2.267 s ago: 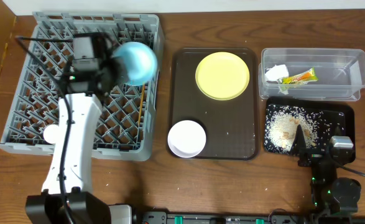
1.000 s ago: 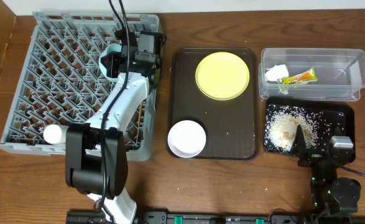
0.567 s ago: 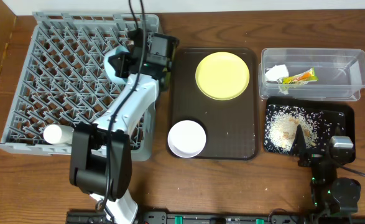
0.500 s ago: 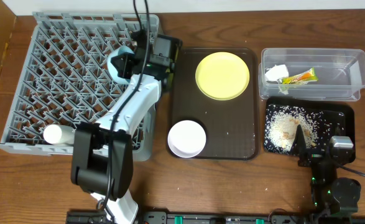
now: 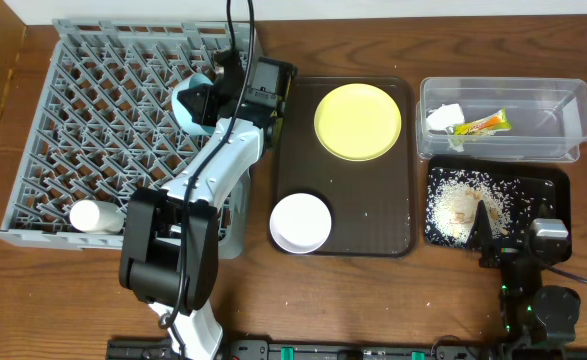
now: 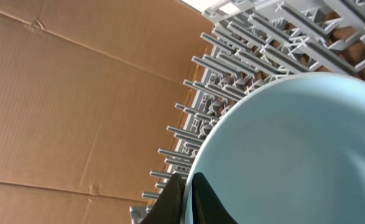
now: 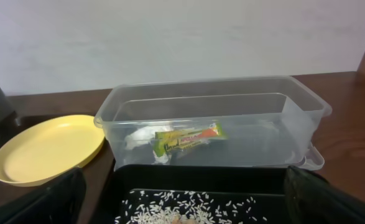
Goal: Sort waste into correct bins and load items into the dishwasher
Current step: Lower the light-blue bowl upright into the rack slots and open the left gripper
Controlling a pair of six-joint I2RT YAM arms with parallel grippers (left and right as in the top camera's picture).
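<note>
Trainee: Why is the light blue bowl (image 5: 190, 106) held that way in the overhead view?

Operator: The left arm (image 5: 213, 165) reaches across the large grey plastic dish rack (image 5: 33, 150), and the left jaws are pinching the bowl's rim near the rack's far right corner. The bowl seems tipped, probably so it will slot between the pegs. A small white cup (image 5: 85, 215) lies at the rack's near left, well apart. The round yellow plate (image 5: 358, 121) and the white bowl (image 5: 300, 222) are on the dark brown serving tray (image 5: 398, 215), not yet loaded.

Trainee: And the left wrist view?

Operator: The bowl fills its lower right part, with the dark fingers (image 6: 170, 202) clamped on its edge. Upright pegs crowd just behind it. They look like the main obstacle to setting it down.

Trainee: Right wrist?

Operator: The right jaws are spread wide with nothing between them, over the shallow black rectangular tray (image 7: 232, 171) of whitish rice crumbs (image 7: 163, 211). The green-and-yellow snack wrapper (image 7: 188, 138) and the crumpled white paper (image 7: 142, 138) lie in the clear plastic tub (image 7: 306, 106), so the waste looks sorted.
</note>
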